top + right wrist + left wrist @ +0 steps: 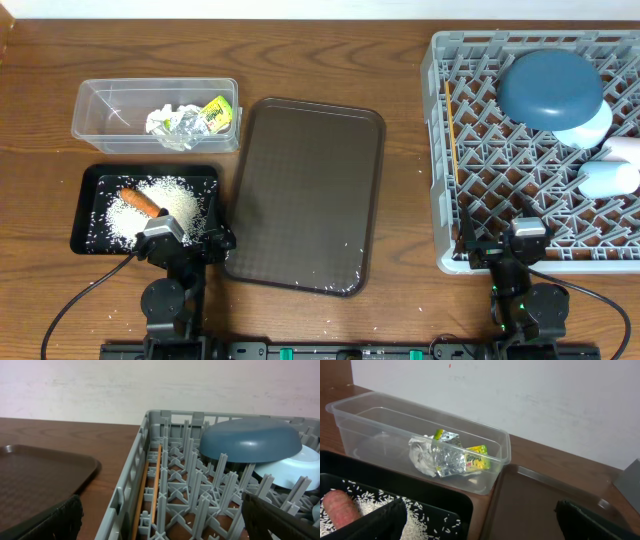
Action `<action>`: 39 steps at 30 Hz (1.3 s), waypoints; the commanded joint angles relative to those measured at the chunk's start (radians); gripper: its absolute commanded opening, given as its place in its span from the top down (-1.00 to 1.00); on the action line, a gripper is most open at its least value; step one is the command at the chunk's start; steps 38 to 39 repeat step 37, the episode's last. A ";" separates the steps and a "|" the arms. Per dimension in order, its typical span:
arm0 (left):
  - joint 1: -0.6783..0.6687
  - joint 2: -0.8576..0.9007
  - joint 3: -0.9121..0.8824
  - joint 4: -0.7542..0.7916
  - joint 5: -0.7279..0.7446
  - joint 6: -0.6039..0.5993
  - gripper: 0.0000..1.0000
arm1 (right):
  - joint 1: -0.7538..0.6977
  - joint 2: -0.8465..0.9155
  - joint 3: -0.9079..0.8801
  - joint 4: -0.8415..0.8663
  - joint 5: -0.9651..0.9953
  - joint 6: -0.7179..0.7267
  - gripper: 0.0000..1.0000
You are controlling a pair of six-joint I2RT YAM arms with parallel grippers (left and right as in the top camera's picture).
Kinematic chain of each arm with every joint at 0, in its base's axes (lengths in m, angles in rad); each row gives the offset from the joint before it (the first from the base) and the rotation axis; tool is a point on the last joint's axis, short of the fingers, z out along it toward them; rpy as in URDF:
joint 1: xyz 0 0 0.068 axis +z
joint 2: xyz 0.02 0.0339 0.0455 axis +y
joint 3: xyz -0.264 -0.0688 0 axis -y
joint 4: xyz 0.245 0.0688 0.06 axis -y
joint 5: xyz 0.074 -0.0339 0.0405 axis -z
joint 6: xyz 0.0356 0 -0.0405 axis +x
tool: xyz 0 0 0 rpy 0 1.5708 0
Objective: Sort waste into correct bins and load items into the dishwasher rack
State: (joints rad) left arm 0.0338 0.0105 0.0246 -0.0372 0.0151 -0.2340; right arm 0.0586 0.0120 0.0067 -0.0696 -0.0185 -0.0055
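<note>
The clear tub (100, 105) holds the crumpled tissue (168, 122) and the yellow-green wrapper (218, 112). Rice (175, 200) and the carrot (140, 201) lie in the black tray (95, 180). In the grey rack (440, 150) are the dark-blue bowl (550, 88), light-blue bowl (592, 128), white cup (612, 172) and, along its left wall, the chopsticks (452, 130). My left gripper (188, 243) stands open and empty at the black tray's near right corner. My right gripper (507, 250) is open and empty over the rack's near edge. The left wrist view shows the tissue (422, 455), wrapper (477, 457) and carrot (340, 507).
A large dark brown serving tray (305, 190) lies between the bins and the rack, with a few rice grains along its near edge. A few grains also lie on the rack's floor. The right wrist view shows the chopsticks (156, 480) and dark-blue bowl.
</note>
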 commanded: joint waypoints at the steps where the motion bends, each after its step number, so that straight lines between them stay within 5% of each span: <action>1: 0.005 -0.006 -0.021 -0.035 -0.027 0.016 -0.94 | 0.001 -0.006 -0.001 -0.005 0.006 -0.011 -0.99; 39: 0.005 -0.006 -0.021 -0.035 -0.027 0.016 -0.94 | 0.001 -0.006 -0.001 -0.005 0.006 -0.011 -0.98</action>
